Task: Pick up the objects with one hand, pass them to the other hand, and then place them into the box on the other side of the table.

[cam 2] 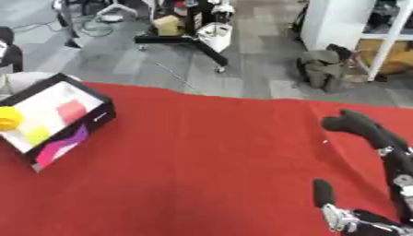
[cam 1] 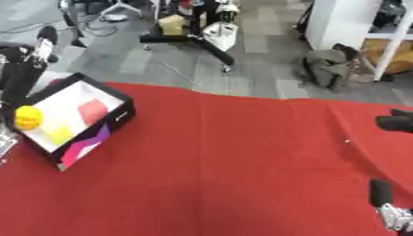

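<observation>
At the left edge of the frame sits the box [cam 1: 80,117], with a pink block [cam 1: 93,110] and a flat yellow piece [cam 1: 58,134] inside and a yellow ball [cam 1: 27,117] at its left rim. The left hand [cam 1: 6,140] there does not grasp the ball. Lower right, the right hand [cam 2: 367,175] holds nothing, its fingers relaxed. Judging by this, a placing is finishing; the next pick calls for finding another object, none showing on the red table [cam 1: 226,170].

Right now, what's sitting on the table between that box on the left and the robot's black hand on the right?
Nothing: only bare red tablecloth lies between the box and the right hand, which the right eye view shows best.
</observation>
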